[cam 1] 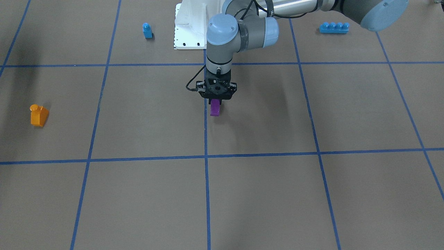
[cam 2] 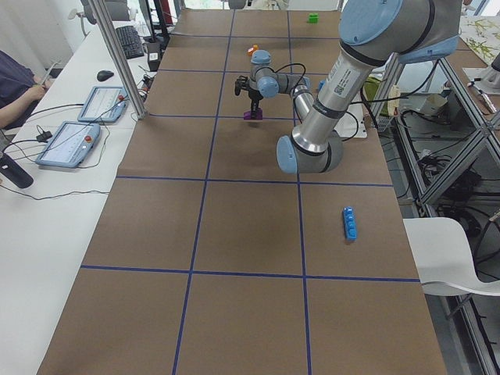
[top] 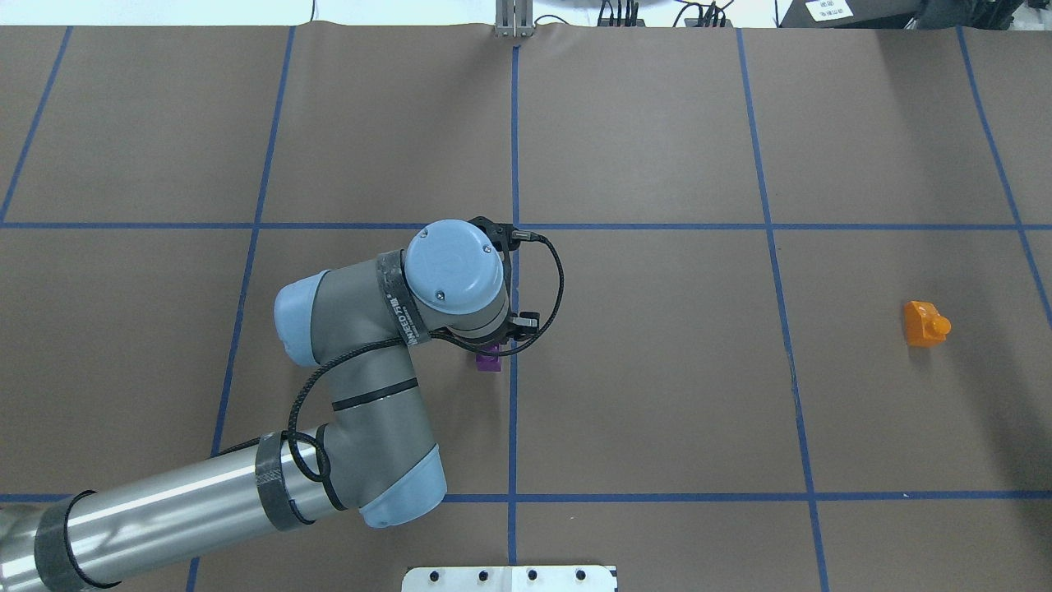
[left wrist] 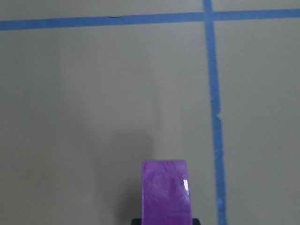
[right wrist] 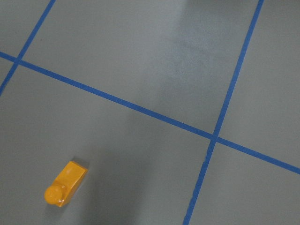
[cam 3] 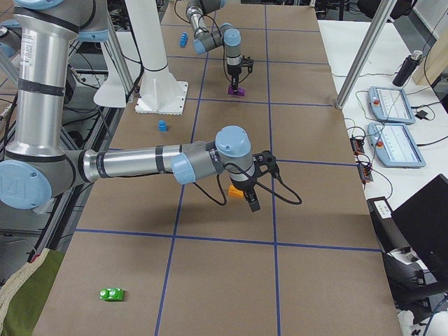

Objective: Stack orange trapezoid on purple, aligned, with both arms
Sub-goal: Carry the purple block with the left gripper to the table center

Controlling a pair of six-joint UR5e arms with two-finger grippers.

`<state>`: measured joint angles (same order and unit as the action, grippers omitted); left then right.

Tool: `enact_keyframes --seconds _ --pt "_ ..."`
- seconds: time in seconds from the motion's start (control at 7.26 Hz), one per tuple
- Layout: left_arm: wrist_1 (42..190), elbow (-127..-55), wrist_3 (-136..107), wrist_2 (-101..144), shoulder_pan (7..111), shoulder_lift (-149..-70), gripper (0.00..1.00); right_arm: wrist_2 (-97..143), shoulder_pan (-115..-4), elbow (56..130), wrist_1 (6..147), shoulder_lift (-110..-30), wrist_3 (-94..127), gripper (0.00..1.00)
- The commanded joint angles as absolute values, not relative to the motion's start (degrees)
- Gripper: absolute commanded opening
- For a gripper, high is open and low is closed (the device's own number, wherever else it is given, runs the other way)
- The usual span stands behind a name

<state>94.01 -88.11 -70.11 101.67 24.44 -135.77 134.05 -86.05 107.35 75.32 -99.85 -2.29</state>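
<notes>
Handling: the orange block [cam 1: 39, 116] is small, glossy, hard plastic. I judge it light and stiff but slippery, so it could twist in a loose pinch. I would take it across its two flat upright sides, low on the body. This keeps clear of the sloped face and of the round stud on top. The purple block [cam 1: 215, 108] looks like the same kind of piece and should handle the same way.

Position: the orange block lies alone on the table [cam 1: 263, 194], well apart from the purple block. The purple block is near the table's middle, just beside a blue tape line [cam 1: 206, 139].

Left arm: my left gripper [cam 1: 215, 102] points straight down, closed on the purple block's upper part. I cannot tell whether the block rests on the table or hangs just above it.

Right arm: my right gripper [cam 3: 252, 203] hovers off to one side of the orange block with its fingers pointing down. It is open.
</notes>
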Motion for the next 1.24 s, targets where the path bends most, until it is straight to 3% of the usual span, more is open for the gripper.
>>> enact_keyframes --seconds 0.0,1.1 --pt "94.2 -87.0 -70.4 101.4 23.6 -136.6 0.00 134.1 -86.0 107.2 75.3 -99.8 -2.3 1.00" --pt "94.3 -83.8 -72.1 101.4 23.6 -138.8 0.00 134.2 -86.0 107.2 75.4 -99.8 -2.3 1.00"
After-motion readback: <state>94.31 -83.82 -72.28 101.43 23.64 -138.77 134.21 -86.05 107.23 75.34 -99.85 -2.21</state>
